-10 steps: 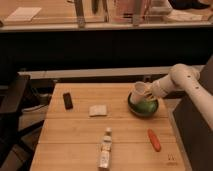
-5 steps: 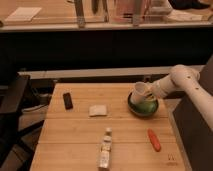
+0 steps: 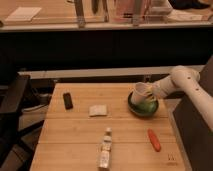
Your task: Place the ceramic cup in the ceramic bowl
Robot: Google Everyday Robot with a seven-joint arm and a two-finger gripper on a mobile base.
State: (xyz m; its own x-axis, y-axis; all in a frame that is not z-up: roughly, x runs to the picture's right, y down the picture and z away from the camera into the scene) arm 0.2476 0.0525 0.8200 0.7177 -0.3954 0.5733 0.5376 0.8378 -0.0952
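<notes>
No shift over last second: end effector (image 3: 153,90) grips white ceramic cup (image 3: 141,91), tilted, over green ceramic bowl (image 3: 144,111) near worktop (image 3: 80,135) right edge. Release pending.

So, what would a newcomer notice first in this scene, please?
Probably the white arm reaching in from the right, its gripper at the white cup over the green bowl on the right side of the table. Then the bottle lying near the front edge and the orange thing to its right.
</notes>
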